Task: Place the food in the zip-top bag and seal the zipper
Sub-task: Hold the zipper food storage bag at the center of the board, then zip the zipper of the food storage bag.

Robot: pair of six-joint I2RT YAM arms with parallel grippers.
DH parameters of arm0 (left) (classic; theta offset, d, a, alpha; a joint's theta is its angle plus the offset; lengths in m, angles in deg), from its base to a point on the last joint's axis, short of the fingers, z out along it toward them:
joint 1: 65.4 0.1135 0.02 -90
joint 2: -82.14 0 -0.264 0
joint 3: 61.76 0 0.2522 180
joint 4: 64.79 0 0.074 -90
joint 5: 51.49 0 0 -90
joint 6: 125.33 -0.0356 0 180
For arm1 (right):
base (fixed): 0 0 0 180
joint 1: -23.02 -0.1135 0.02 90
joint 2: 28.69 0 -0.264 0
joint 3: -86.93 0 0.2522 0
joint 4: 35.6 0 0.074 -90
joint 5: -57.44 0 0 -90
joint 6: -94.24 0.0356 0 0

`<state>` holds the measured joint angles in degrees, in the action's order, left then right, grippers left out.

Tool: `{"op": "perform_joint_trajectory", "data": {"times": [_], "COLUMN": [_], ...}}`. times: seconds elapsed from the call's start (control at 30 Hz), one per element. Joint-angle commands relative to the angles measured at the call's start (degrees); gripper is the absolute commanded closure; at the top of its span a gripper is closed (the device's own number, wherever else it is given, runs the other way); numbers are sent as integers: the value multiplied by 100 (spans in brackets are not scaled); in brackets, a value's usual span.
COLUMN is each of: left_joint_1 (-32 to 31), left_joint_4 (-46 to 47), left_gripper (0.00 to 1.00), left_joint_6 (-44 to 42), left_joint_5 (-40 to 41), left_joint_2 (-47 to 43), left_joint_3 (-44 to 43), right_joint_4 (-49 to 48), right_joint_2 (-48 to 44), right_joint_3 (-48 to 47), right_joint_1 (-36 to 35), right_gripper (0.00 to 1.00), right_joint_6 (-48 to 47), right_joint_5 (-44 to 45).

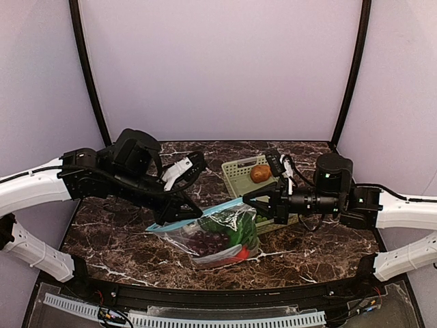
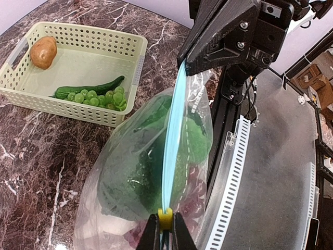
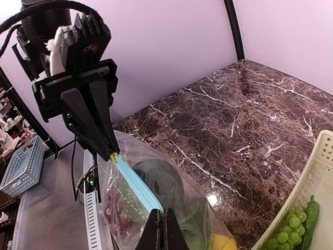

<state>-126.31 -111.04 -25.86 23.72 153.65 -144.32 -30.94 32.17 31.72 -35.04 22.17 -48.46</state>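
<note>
**Top external view.** The clear, flat plastic zip-top bag (image 1: pixel 222 239) sits with its lower part on the dark marbled table (image 1: pixel 123 225) between the arms. It contains purple grapes (image 1: pixel 205 240), a leafy green (image 1: pixel 239 229) and a red piece (image 1: pixel 239 254). Its narrow teal-blue zipper strip (image 1: pixel 198 216) stretches between the left gripper (image 1: pixel 168 220), clamped on one end, and the right gripper (image 1: pixel 246 199), closed on the other. Behind it, the pale green lattice basket (image 1: pixel 235 174) holds a brown toy potato (image 1: pixel 259 173).

**Left wrist view.** The left jaws pinch the strip just below a small yellow tab (image 2: pixel 165 219). The basket also holds green grapes (image 2: pixel 99 97) and a long green vegetable (image 2: pixel 88 88). Hazard: sealing now would shut these three pieces out of the bag.

**Right wrist view.** The right jaws are pressed together on the strip, and a yellow lemon (image 3: pixel 223 242) shows inside the pouch. Hazards: the strip is held only at its ends, so the middle may be unpressed. Pulling the arms apart could slip the thin strip from one grip, and the loaded bag would then sag and could spill.
</note>
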Motion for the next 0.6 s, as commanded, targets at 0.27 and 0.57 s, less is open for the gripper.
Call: {"op": "perform_joint_trajectory", "data": {"times": [0.27, 0.57], "left_joint_1": [26, 26], "left_joint_4": [-273, -351], "left_gripper": [99, 99], "left_joint_6": [78, 90], "left_joint_5": [33, 81], "left_joint_2": [-362, -481], "left_joint_3": [273, 365], "right_joint_4": [408, 499], "right_joint_2": [-225, -319], "right_joint_3": [-65, -57], "right_joint_1": [220, 310], "right_gripper": [100, 100], "right_joint_6": [359, 426], "right_joint_5": [939, 1098]}}
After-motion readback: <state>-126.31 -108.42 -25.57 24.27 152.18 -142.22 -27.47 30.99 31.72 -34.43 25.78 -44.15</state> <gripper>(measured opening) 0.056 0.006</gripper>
